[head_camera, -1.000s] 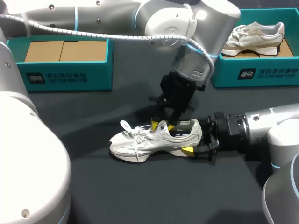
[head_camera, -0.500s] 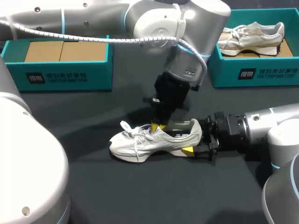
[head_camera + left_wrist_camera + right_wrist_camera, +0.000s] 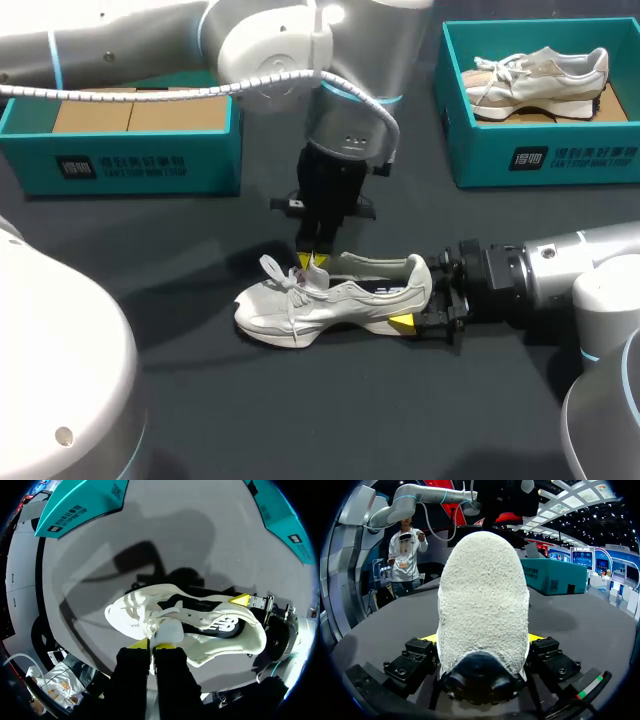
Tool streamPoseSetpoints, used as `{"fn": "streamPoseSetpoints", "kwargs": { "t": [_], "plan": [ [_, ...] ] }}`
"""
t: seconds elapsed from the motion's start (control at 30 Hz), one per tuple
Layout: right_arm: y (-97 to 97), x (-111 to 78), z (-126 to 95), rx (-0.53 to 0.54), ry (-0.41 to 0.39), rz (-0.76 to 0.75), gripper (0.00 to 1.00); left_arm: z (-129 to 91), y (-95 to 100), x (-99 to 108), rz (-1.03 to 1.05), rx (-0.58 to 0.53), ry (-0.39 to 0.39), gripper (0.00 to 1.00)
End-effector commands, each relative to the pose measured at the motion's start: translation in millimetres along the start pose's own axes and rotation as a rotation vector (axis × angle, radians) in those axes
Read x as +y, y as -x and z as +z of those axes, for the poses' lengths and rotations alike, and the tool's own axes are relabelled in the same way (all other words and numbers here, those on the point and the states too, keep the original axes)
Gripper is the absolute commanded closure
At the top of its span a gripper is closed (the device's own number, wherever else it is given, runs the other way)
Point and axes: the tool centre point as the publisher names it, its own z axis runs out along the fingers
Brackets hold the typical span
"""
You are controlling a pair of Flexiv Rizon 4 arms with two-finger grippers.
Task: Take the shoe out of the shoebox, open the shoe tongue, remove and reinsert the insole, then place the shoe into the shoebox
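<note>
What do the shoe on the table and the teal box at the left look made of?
Shoe: off-white textile upper with a matte look. Seen close up, the heel has a fuzzy, suede-like or fleecy nap, but the exact fabric is unclear. Teal box: probably printed cardboard, judging by its flat matte walls, crisp folded edges and the plain brown board showing inside it.

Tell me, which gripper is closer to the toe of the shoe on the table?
Left. The left gripper pinches the tongue beside the laces; the right gripper clamps the heel, the end farthest from the toe.
</note>
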Motion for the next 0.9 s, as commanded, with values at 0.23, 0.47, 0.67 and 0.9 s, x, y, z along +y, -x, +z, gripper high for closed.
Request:
{"fn": "streamPoseSetpoints", "kwargs": {
  "t": [0.23, 0.47, 0.67, 0.9],
  "plan": [
    [-0.3, 0.4, -0.2, -0.001, -0.005, 0.000, 1.00, 13.1, 50.3, -4.8, 0.019, 0.174, -0.031, 1.00],
    [-0.3, 0.4, -0.2, -0.001, -0.005, 0.000, 1.00, 31.5, 52.1, -8.6, 0.024, 0.131, -0.021, 1.00],
    [-0.3, 0.4, -0.2, -0.001, -0.005, 0.000, 1.00, 53.4, 50.0, -16.3, 0.032, 0.098, 0.003, 1.00],
    [-0.3, 0.4, -0.2, -0.001, -0.005, 0.000, 1.00, 68.2, 53.2, -21.8, 0.033, 0.045, -0.023, 0.87]
  ]
}}
